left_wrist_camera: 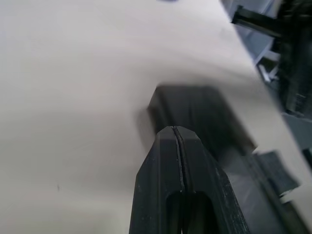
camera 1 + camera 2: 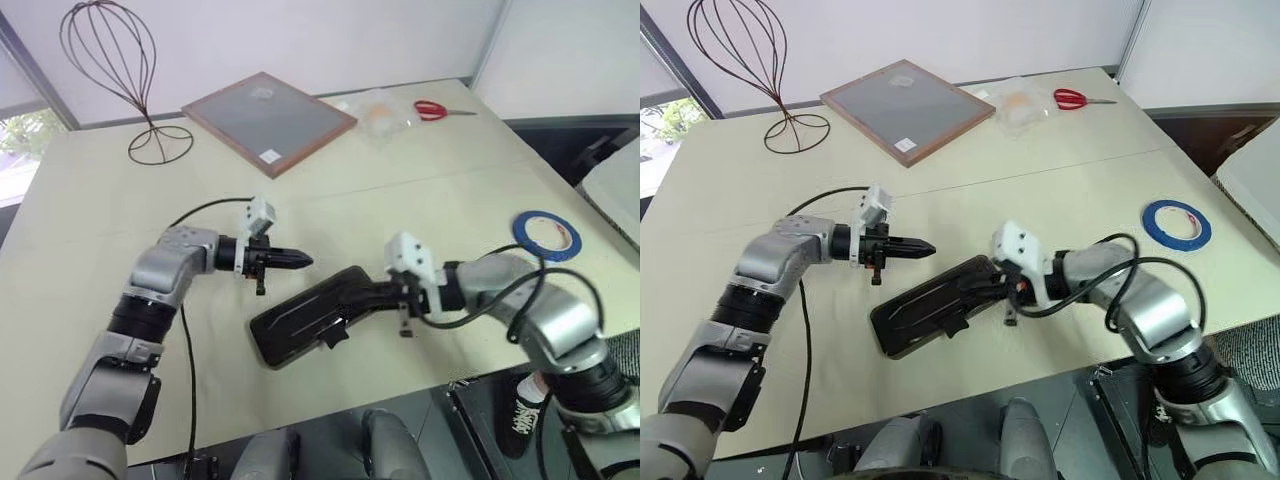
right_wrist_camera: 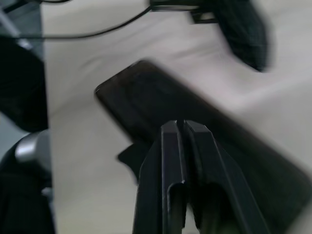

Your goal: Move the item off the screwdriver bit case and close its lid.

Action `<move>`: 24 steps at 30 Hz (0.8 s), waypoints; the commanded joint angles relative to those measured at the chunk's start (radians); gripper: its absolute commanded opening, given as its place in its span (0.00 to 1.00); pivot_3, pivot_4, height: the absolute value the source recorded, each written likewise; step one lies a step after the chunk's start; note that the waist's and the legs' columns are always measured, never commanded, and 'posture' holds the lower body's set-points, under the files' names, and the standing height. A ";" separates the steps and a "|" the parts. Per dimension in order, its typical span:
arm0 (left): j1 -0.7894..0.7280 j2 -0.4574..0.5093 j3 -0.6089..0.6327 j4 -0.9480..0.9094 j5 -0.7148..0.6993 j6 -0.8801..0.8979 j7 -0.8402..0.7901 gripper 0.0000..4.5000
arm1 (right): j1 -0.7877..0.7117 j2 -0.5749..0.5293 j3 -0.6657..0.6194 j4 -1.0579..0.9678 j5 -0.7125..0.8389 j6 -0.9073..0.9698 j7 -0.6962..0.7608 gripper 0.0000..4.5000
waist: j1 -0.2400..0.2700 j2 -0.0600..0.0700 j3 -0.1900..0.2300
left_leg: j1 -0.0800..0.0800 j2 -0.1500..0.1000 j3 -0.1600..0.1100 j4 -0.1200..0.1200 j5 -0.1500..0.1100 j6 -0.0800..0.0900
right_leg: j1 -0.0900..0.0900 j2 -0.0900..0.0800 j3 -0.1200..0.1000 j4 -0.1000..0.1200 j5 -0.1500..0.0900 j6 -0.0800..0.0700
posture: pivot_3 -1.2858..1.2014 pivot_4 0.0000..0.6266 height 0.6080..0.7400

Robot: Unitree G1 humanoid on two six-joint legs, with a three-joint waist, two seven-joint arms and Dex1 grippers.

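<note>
Here, with the blue ring-shaped roll of tape (image 2: 547,235) lying at right of frame, well apart from the flat dark grey plastic case (image 2: 305,317) at centre, we see both pincers pressed shut and empty, the right gripper (image 2: 352,300) over the lid and the left gripper (image 2: 303,260) just beside it, so an off-centre press could skid the case before it latches.

Cream table (image 2: 90,210) carries plenty: a wire balloon-shaped stand (image 2: 122,75) at the far left, a wood-framed grey panel (image 2: 268,120) beside it, a clear plastic bag (image 2: 378,112), red-handled scissors (image 2: 438,110), blue tape roll (image 2: 546,234) (right edge), dark bit case (image 2: 305,318) near the front.
</note>
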 commanded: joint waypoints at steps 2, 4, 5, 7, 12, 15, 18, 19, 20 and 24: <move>0.004 -0.012 0.001 0.021 0.043 -0.057 0.007 0.00 | 0.009 0.006 0.038 -0.010 -0.014 -0.017 -0.004 0.01 | 0.002 -0.001 0.000 | -0.001 0.000 0.000 0.001 0.000 0.000 | 0.000 0.000 0.000 0.000 0.000 0.000 | 0.52 0.24 1.00; 0.012 -0.017 -0.002 0.024 0.056 -0.067 0.007 0.00 | 0.020 -0.004 0.061 -0.013 -0.025 -0.026 0.005 0.01 | 0.003 -0.001 0.000 | 0.000 0.000 -0.001 0.001 0.000 0.000 | 0.000 0.000 0.000 0.000 0.000 0.000 | 0.52 0.24 1.00; 0.017 -0.018 -0.003 0.023 0.061 -0.070 0.007 0.00 | 0.026 -0.010 0.069 -0.018 -0.030 -0.028 0.009 0.01 | 0.002 -0.001 0.000 | 0.000 0.000 -0.001 0.001 0.000 0.000 | 0.000 0.000 0.000 0.000 0.000 0.000 | 0.52 0.24 1.00; 0.025 -0.021 -0.002 0.015 0.067 -0.070 0.006 0.00 | 0.039 -0.015 0.083 -0.021 -0.040 -0.030 0.009 0.01 | 0.001 -0.001 0.000 | 0.000 0.000 0.000 0.001 0.000 0.000 | 0.000 0.000 0.000 0.000 0.000 0.000 | 0.52 0.24 1.00; 0.037 -0.034 -0.006 -0.004 0.076 -0.066 0.009 0.00 | 0.066 -0.018 0.121 -0.009 -0.079 -0.050 0.001 0.01 | 0.001 -0.001 0.001 | 0.000 0.000 0.000 0.001 0.000 0.000 | 0.000 0.000 0.000 0.000 0.000 0.000 | 0.52 0.24 1.00; 0.042 -0.044 -0.010 -0.016 0.081 -0.061 0.010 0.00 | 0.069 -0.012 0.133 0.017 -0.111 -0.072 -0.011 0.01 | 0.001 -0.001 0.001 | 0.000 0.000 0.000 0.001 0.000 0.000 | 0.000 0.000 0.000 0.000 0.000 0.000 | 0.52 0.24 1.00; 0.052 -0.051 -0.022 -0.029 0.092 -0.067 0.002 0.00 | 0.055 0.007 0.131 0.061 -0.142 -0.101 -0.034 0.01 | 0.001 -0.001 0.001 | 0.000 0.000 0.000 0.001 0.000 0.000 | 0.000 0.000 0.000 0.000 0.000 0.000 | 0.52 0.24 1.00; 0.056 -0.053 -0.024 -0.034 0.093 -0.065 0.002 0.00 | 0.052 0.014 0.128 0.070 -0.148 -0.104 -0.041 0.01 | 0.001 -0.001 0.001 | 0.000 0.000 0.000 0.001 0.000 0.000 | 0.000 0.000 0.000 0.000 0.000 0.000 | 0.52 0.24 1.00; 0.061 -0.055 -0.028 -0.038 0.095 -0.065 0.002 0.00 | 0.049 0.019 0.125 0.078 -0.152 -0.107 -0.046 0.01 | 0.001 -0.001 0.000 | 0.000 0.000 0.000 0.001 0.000 0.000 | 0.000 0.000 0.000 0.000 0.000 0.000 | 0.52 0.24 1.00; 0.078 -0.062 -0.041 -0.048 0.105 -0.068 -0.004 0.00 | 0.046 0.023 0.124 0.093 -0.169 -0.123 -0.049 0.01 | 0.000 -0.001 0.000 | 0.001 0.000 0.000 0.001 0.000 0.000 | 0.001 0.000 0.000 0.000 0.000 0.000 | 0.52 0.24 1.00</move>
